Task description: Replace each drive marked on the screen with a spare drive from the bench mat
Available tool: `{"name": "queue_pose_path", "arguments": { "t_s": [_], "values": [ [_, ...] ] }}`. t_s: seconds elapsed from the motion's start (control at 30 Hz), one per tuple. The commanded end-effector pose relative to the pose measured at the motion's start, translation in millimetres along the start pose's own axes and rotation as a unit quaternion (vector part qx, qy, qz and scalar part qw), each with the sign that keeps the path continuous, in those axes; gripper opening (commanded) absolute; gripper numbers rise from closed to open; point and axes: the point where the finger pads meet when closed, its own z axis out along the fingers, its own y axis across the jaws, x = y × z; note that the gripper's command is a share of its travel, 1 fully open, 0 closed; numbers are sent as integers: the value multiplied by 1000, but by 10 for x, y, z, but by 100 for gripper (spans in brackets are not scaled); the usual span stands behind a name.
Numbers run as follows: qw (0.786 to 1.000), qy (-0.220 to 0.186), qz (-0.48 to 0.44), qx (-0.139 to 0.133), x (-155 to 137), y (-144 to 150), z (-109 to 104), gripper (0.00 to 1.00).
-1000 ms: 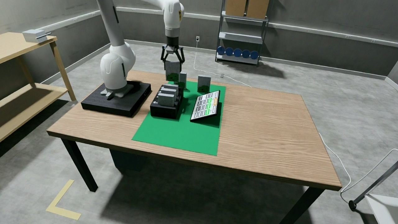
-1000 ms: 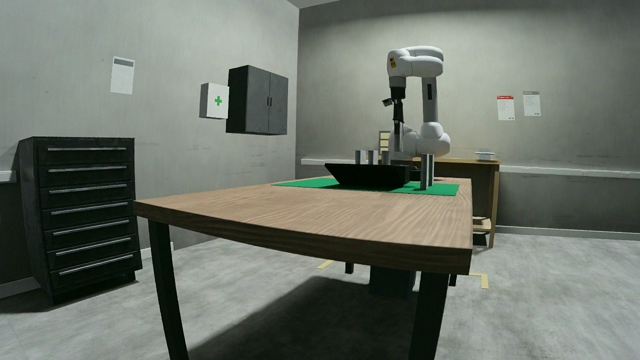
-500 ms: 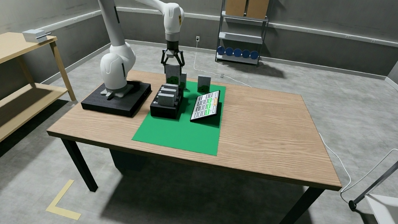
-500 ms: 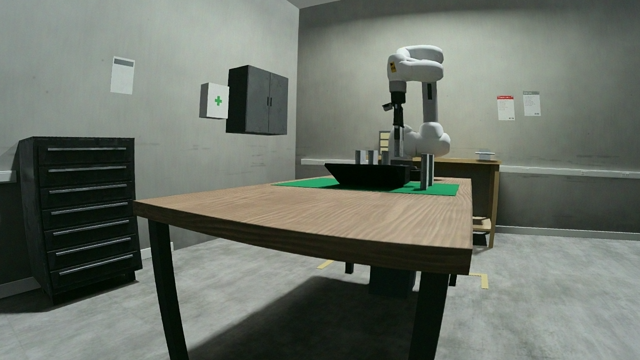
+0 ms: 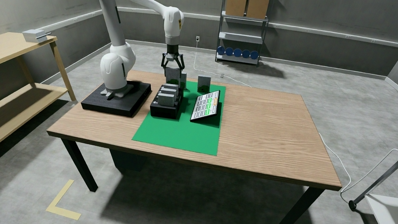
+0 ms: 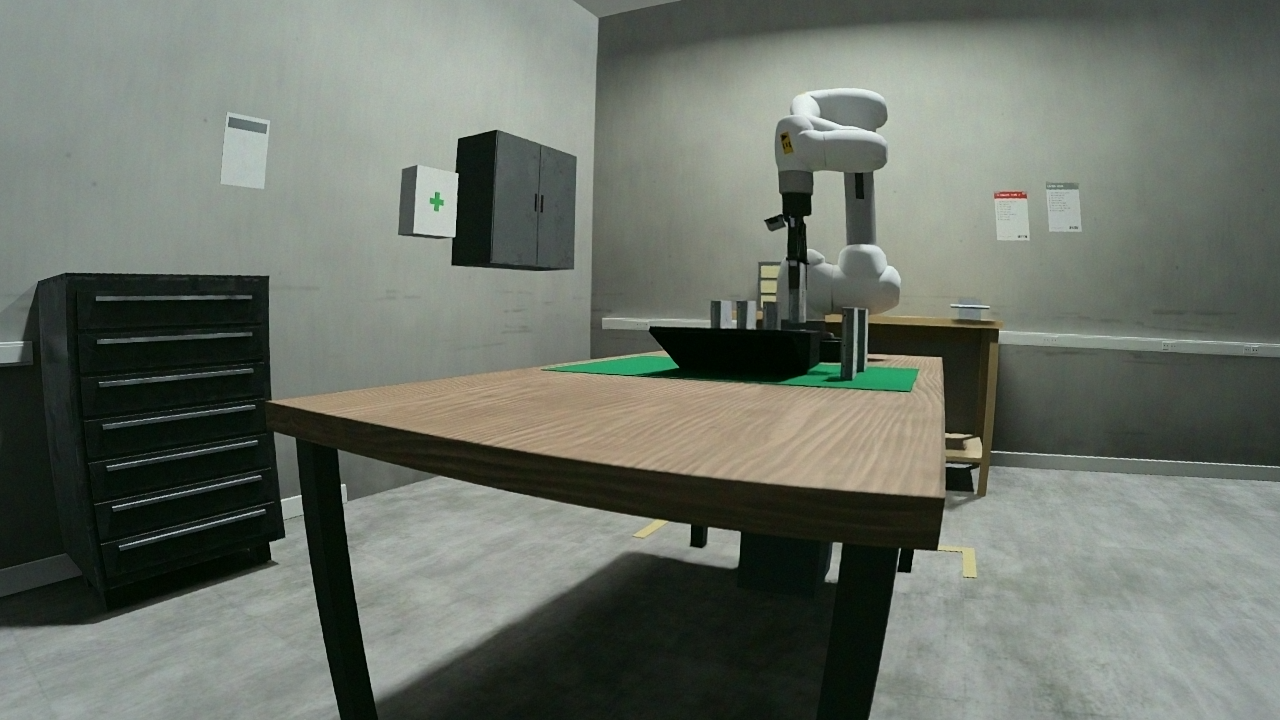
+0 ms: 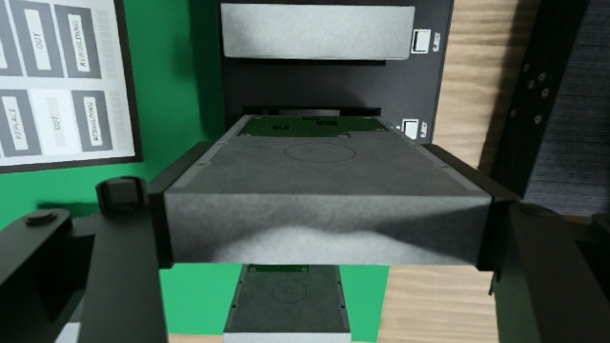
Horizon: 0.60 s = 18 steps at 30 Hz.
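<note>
My gripper [image 5: 172, 63] is shut on a grey drive [image 5: 172, 75] and holds it upright, green circuit end down, just above the far end of the black dock [image 5: 166, 101]. In the wrist view the held drive [image 7: 326, 191] sits between my fingers, over an empty bay slot [image 7: 312, 111]. The neighbouring bay holds a drive [image 7: 316, 38]. Several drives stand in the dock's nearer bays. Two more drives stand on the green mat [image 5: 180, 125]: one right behind the dock [image 5: 183, 80], also visible in the wrist view [image 7: 288, 297], and one further right [image 5: 204, 82].
The tilted status screen [image 5: 205, 105] stands on the mat right of the dock; it also shows in the wrist view [image 7: 62, 81], with one row's OUT box lit. The arm's black base [image 5: 116, 97] sits left of the dock.
</note>
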Motion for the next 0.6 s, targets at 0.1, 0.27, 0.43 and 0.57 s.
{"name": "queue_pose_path", "arguments": {
  "t_s": [0.1, 0.27, 0.43, 0.57],
  "values": [
    [1000, 0, 0, 1, -2, -5, 51, 10],
    [1000, 0, 0, 1, -2, -5, 96, 10],
    [1000, 0, 0, 1, -2, -5, 125, 10],
    [1000, 0, 0, 1, -2, -5, 133, 10]
  ]
}}
